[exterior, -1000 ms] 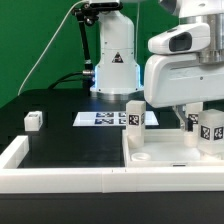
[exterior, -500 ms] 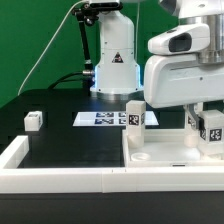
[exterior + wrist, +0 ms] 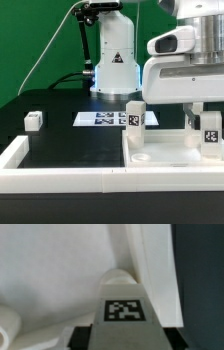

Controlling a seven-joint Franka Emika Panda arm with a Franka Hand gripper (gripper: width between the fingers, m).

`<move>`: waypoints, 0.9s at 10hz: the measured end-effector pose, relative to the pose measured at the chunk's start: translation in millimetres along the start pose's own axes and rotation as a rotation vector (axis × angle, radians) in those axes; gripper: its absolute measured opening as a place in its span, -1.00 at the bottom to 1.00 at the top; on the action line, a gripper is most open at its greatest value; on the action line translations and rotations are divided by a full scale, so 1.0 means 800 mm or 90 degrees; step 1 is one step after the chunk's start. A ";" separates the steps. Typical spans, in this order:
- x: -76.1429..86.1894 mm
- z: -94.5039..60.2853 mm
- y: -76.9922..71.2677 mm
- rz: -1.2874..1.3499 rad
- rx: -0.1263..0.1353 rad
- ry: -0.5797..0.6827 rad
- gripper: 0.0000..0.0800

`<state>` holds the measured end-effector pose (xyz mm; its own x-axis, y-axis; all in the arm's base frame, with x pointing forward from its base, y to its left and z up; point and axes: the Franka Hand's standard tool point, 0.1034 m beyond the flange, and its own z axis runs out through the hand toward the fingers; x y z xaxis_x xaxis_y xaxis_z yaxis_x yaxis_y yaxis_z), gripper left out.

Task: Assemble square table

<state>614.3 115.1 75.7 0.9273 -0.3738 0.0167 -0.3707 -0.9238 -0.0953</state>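
Observation:
The white square table top point(image 3: 165, 152) lies at the exterior view's right, rim up. One white tagged leg point(image 3: 134, 113) stands upright at its far left corner. My gripper point(image 3: 207, 118) is shut on another tagged leg point(image 3: 211, 138) and holds it upright over the top's right part. In the wrist view the leg point(image 3: 122, 290) sits between my dark fingers point(image 3: 86, 334), my gripper point(image 3: 125, 335) shut on it, with its tip close to the top's raised rim point(image 3: 138, 252). Whether the tip touches the top I cannot tell.
The marker board point(image 3: 98, 118) lies flat behind the top. A small white part point(image 3: 33, 120) sits on the black table at the left. A long white border wall point(image 3: 60, 180) runs along the front. A round boss point(image 3: 140, 156) rises from the top.
My gripper has shut on the leg. The leg has turned with my gripper; nothing else has moved.

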 end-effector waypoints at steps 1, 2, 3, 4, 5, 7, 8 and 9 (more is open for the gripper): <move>-0.001 0.000 0.000 0.082 0.000 0.000 -0.27; -0.002 0.001 -0.001 0.142 0.000 -0.001 -0.27; -0.004 0.002 -0.003 0.223 -0.002 -0.001 -0.27; -0.005 0.003 -0.005 0.290 -0.003 -0.002 -0.27; -0.005 0.003 -0.006 0.384 -0.003 -0.004 -0.27; -0.005 0.003 -0.007 0.505 0.000 -0.008 -0.27; -0.004 0.003 -0.006 0.533 0.002 -0.009 -0.27; -0.004 0.003 -0.007 0.528 0.002 -0.009 -0.27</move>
<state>613.2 121.5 73.7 0.3540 -0.9324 -0.0727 -0.9342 -0.3490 -0.0737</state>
